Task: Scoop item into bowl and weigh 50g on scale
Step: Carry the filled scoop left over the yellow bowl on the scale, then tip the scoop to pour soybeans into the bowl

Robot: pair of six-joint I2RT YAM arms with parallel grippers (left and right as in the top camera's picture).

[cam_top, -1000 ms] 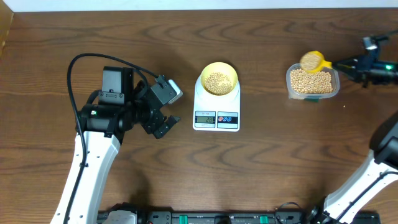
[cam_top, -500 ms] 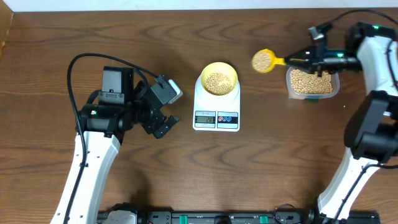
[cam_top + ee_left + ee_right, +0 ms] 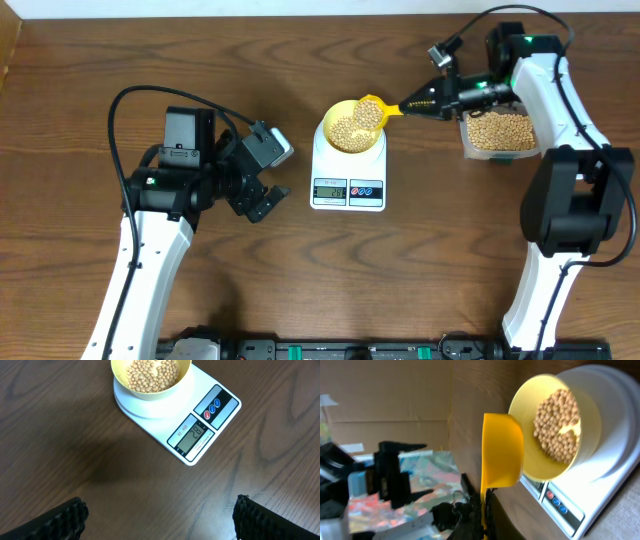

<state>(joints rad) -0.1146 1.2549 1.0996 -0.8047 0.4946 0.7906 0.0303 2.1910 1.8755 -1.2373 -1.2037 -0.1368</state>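
Swinging left from the spot between tub and scale where it hung half a second ago, the right pincer (image 3: 415,102) has carried the scoop (image 3: 370,111) over to the bowl (image 3: 330,118). The scoop's yellow cup now overlaps the bowl's far right rim. The left arm has not shifted at all.

The right pincer is pressed together on the scoop's handle, its dark fingers pointing left toward the scale (image 3: 345,170). From the right wrist view the scoop (image 3: 502,450) is seen edge-on, just beside the bowl's rim and tipped toward it. Beans lie in the cup.

The bowl sits on the round platform at the back of the scale, with a loose layer of beans (image 3: 346,134) covering its bottom. The scale lies flat on the table (image 3: 450,250), its grey display and 3 round buttons facing the front edge. Digits are lit, but they are too small to read surely.

The clear tub (image 3: 464,135) stands to the right of the scale, well apart from it, and is filled with more beans (image 3: 500,130).

The left pincer (image 3: 165,520) is spread wide and pinches nothing. It hovers over bare table left of the scale, apart from it.
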